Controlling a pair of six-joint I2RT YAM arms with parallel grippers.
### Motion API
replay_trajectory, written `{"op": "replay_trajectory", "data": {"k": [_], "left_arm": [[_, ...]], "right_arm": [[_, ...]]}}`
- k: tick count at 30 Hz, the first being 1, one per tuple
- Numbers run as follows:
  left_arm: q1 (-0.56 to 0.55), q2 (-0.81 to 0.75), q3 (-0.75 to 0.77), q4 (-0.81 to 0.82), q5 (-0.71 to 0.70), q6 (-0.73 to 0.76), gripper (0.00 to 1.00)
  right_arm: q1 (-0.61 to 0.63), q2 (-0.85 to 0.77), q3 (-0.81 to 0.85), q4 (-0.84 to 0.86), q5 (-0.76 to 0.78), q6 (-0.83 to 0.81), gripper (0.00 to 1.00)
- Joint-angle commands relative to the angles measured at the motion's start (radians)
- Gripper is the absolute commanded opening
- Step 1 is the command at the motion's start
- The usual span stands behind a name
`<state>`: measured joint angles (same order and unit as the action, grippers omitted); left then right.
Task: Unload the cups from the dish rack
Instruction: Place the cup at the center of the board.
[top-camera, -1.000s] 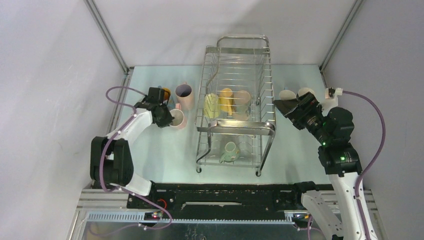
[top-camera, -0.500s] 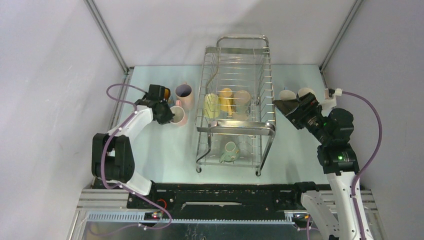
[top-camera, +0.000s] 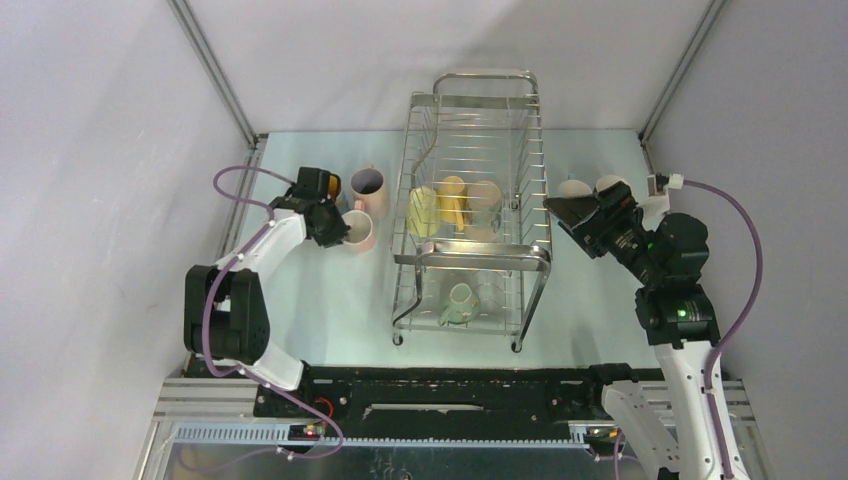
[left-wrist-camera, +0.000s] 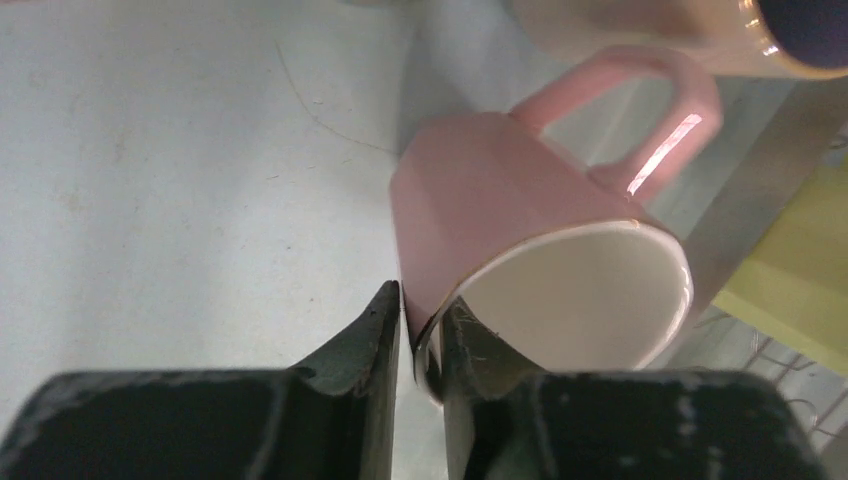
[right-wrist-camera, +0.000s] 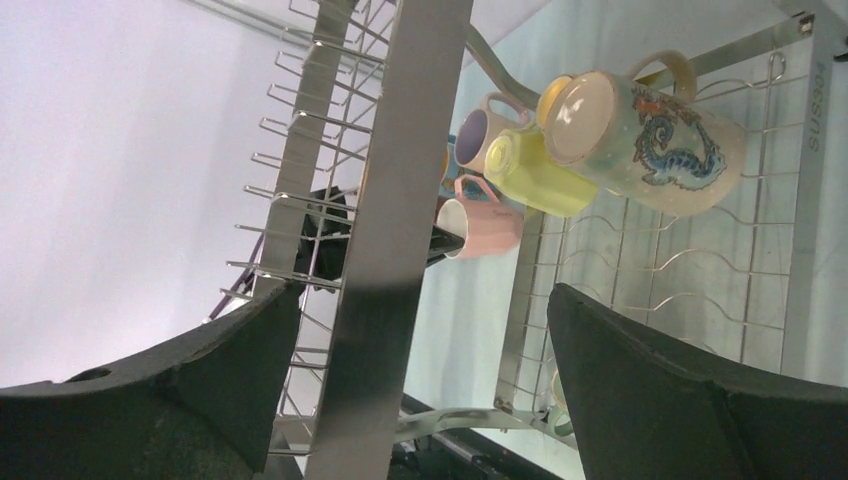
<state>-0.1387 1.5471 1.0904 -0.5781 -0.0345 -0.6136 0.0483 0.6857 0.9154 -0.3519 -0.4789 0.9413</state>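
The dish rack (top-camera: 472, 256) stands mid-table. Its upper tier holds a yellow-green cup (top-camera: 424, 211), a yellow cup (top-camera: 453, 200) and a cream cup (top-camera: 486, 196). A pale green cup (top-camera: 460, 303) lies on the lower tier. My left gripper (top-camera: 338, 231) (left-wrist-camera: 420, 305) is just opening at the rim of a pink cup (top-camera: 358, 233) (left-wrist-camera: 500, 210) that stands on the table left of the rack, one finger inside and one outside. My right gripper (top-camera: 563, 211) (right-wrist-camera: 425, 290) is open beside the rack's right side, and the rack's flat steel bar (right-wrist-camera: 400, 200) runs between its fingers.
A purple-lined cup (top-camera: 368, 186) (left-wrist-camera: 650, 30) and an orange cup (top-camera: 332, 186) stand just behind the pink one. Two pale cups (top-camera: 575, 188) stand on the table behind my right gripper. In the right wrist view a dragon-printed cup (right-wrist-camera: 640, 130) lies in the rack.
My left gripper and the pink cup shifted slightly towards the back. My right gripper turned a little.
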Motion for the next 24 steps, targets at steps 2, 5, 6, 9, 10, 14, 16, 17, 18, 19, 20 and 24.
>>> {"op": "replay_trajectory", "data": {"k": [2,5,6,9,10,14,16,17,18,19,20,24], "left_arm": [[0.006,-0.019,0.104,0.056,0.027,-0.009,0.27],[0.006,-0.023,0.107,0.054,0.027,-0.005,0.29],[0.007,-0.024,0.109,0.052,0.027,-0.004,0.3],[0.007,-0.032,0.11,0.048,0.027,0.001,0.31],[0.008,-0.036,0.109,0.047,0.027,0.003,0.32],[0.006,-0.056,0.108,0.042,0.027,0.014,0.35],[0.007,-0.069,0.105,0.04,0.027,0.018,0.36],[0.006,-0.077,0.103,0.041,0.027,0.019,0.37],[0.007,-0.086,0.101,0.04,0.027,0.021,0.38],[0.006,-0.094,0.098,0.04,0.027,0.023,0.39],[0.007,-0.103,0.095,0.04,0.05,0.024,0.39],[0.007,-0.135,0.083,0.04,0.063,0.035,0.43]], "right_arm": [[-0.002,-0.029,0.073,-0.042,0.078,-0.017,1.0],[-0.001,-0.04,0.088,-0.06,0.1,-0.03,1.0],[-0.001,-0.041,0.095,-0.068,0.104,-0.035,1.0],[-0.001,-0.044,0.115,-0.088,0.12,-0.047,1.0],[-0.001,-0.045,0.121,-0.094,0.125,-0.05,1.0],[-0.001,-0.049,0.148,-0.117,0.142,-0.059,1.0],[-0.001,-0.053,0.158,-0.131,0.154,-0.064,1.0],[-0.001,-0.053,0.163,-0.137,0.159,-0.066,1.0],[-0.002,-0.055,0.168,-0.144,0.166,-0.068,1.0],[-0.001,-0.057,0.172,-0.153,0.172,-0.071,1.0],[-0.001,-0.057,0.177,-0.161,0.179,-0.073,1.0],[-0.002,-0.059,0.193,-0.195,0.209,-0.084,1.0]]}}
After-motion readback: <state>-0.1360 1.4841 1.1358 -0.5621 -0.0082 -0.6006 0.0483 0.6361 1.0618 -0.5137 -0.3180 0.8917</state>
